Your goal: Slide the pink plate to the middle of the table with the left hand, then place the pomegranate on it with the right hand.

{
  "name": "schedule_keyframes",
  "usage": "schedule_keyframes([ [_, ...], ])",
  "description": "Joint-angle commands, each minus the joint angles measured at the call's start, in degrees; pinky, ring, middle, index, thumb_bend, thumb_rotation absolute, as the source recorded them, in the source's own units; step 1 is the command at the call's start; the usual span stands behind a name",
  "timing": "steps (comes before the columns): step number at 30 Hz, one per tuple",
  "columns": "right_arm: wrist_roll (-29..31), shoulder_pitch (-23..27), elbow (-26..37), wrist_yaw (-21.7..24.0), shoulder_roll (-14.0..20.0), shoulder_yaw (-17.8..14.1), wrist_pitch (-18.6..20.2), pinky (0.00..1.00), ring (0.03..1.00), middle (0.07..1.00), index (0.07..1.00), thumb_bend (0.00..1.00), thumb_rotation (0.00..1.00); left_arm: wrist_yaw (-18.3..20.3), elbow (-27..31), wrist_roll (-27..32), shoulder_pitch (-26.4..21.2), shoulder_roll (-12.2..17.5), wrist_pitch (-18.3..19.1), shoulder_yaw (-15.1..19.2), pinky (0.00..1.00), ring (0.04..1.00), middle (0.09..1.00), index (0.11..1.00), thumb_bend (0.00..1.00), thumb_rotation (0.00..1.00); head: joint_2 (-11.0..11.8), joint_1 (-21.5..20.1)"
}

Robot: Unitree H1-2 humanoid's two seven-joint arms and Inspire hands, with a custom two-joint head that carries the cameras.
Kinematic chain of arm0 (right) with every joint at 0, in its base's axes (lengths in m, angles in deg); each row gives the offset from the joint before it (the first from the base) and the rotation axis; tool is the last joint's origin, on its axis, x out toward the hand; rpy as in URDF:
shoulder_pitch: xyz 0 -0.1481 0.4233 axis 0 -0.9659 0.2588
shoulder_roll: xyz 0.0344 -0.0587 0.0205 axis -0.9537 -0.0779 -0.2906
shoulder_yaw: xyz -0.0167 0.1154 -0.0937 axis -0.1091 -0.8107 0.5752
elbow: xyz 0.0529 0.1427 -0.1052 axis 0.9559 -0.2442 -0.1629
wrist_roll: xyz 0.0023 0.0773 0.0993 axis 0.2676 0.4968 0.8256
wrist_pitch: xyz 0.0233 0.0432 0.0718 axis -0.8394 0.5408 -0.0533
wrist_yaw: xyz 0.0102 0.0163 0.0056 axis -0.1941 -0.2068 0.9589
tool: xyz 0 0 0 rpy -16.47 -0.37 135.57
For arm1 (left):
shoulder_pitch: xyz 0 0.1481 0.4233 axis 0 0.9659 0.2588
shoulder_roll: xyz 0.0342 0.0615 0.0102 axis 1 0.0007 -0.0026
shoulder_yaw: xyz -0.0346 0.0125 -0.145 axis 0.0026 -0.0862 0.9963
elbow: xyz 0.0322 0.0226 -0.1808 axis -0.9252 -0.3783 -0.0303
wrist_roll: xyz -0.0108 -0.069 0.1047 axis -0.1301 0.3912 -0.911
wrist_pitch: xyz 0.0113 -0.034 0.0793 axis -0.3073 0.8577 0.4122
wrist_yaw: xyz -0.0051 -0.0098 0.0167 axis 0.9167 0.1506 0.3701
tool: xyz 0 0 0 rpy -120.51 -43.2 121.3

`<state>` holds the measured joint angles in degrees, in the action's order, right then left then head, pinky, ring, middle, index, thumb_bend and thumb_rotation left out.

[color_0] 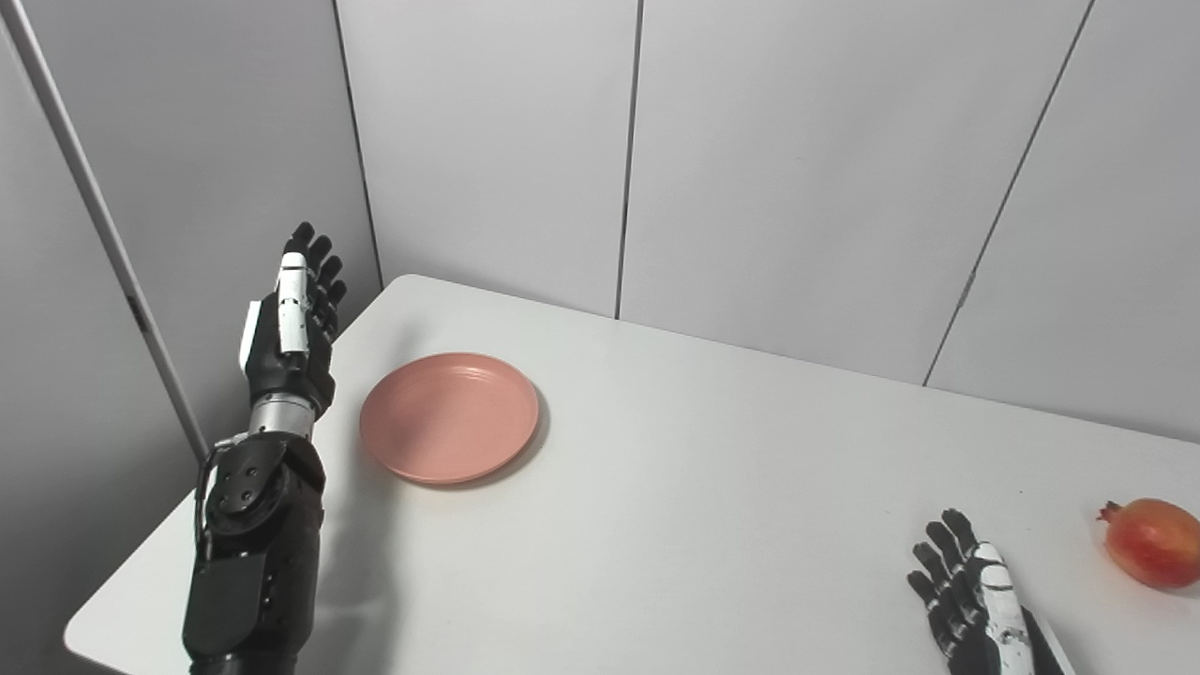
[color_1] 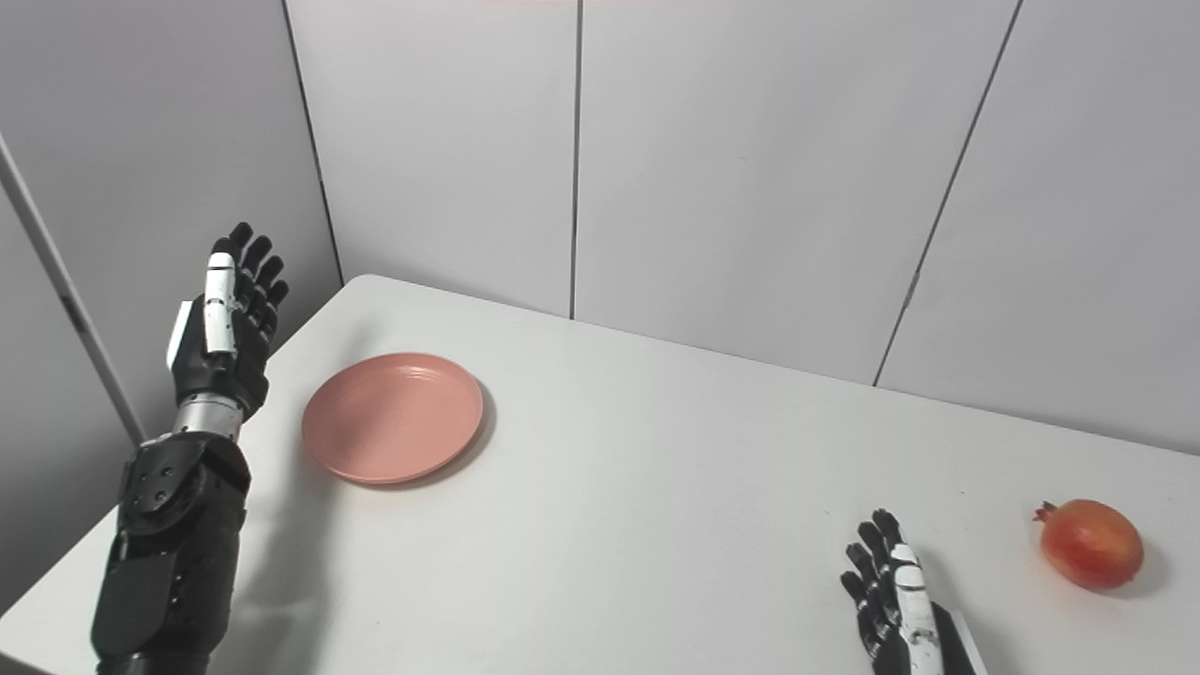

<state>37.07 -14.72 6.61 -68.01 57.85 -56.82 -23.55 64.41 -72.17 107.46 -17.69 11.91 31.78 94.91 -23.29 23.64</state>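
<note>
**Both hands empty, plate and pomegranate far apart**

Taking the pink plate [color_0: 449,417] as the landmark, and starting at the near edge of the white table [color_0: 712,525]: the right hand [color_0: 975,600] comes in at the bottom of the picture, well to the right of the plate and nearer the robot than it. Its fingers are stretched out and spread, holding nothing, and it sits low over the tabletop (whether it touches the surface cannot be told).

A little beyond that hand, and farther still from the plate, the pomegranate [color_1: 1090,543] lies on the table by its right-hand edge, its small crown pointing back toward the plate's side. It is near the right hand but apart from it.

The left arm rises along the table's left edge, on the opposite side of the plate from the fruit. The left hand [color_0: 292,323] is held upright just to the left of the plate, raised off the table, fingers extended and close to one another, gripping nothing and not touching the plate.

The plate itself rests flat on the left part of the table, toward the far left corner, with nothing on it.

Behind the plate stand grey wall panels [color_0: 487,141].
</note>
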Motion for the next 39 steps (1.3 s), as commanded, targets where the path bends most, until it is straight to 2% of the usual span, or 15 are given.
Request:
schedule_keyframes([
  [1, 0.6, 1.8, 2.2, 0.3, 0.0, -0.3, -0.4, 1.00, 1.000, 1.000, 1.000, 0.13, 1.00, -0.4, 0.4, -0.3, -1.7, 2.0, -0.7, 0.4, 1.00, 0.975, 0.968, 0.943, 0.35, 1.00, -0.1, -0.1],
  [19, 0.8, 1.9, 1.8, 0.4, 0.0, -0.5, -0.8, 1.00, 1.000, 1.000, 1.000, 0.12, 1.00, -0.2, -4.8, 1.4, -1.3, 1.9, -0.7, 2.0, 0.98, 0.947, 0.946, 0.935, 0.34, 1.00, -0.1, -0.1],
  [29, 1.0, 2.0, 2.1, 0.2, -0.1, -0.6, -0.4, 1.00, 1.000, 1.000, 1.000, 0.12, 1.00, 0.2, -10.7, 0.6, -1.8, 1.7, -2.9, 1.4, 0.95, 0.924, 0.925, 0.911, 0.36, 1.00, -0.1, -0.2],
  [35, 0.9, 2.0, 2.0, 0.3, 0.0, -0.6, -0.8, 1.00, 1.000, 1.000, 1.000, 0.12, 1.00, 1.3, -14.9, 0.8, -2.1, 2.1, -3.6, 0.9, 0.92, 0.913, 0.913, 0.897, 0.37, 1.00, -0.1, -0.1],
  [39, 0.7, 2.1, 2.2, 0.2, 0.1, -0.5, -0.5, 1.00, 1.000, 1.000, 1.000, 0.12, 1.00, 3.9, -17.2, 2.6, -2.0, 2.4, -4.5, 0.9, 0.93, 0.919, 0.919, 0.908, 0.37, 1.00, -0.2, -0.1],
])
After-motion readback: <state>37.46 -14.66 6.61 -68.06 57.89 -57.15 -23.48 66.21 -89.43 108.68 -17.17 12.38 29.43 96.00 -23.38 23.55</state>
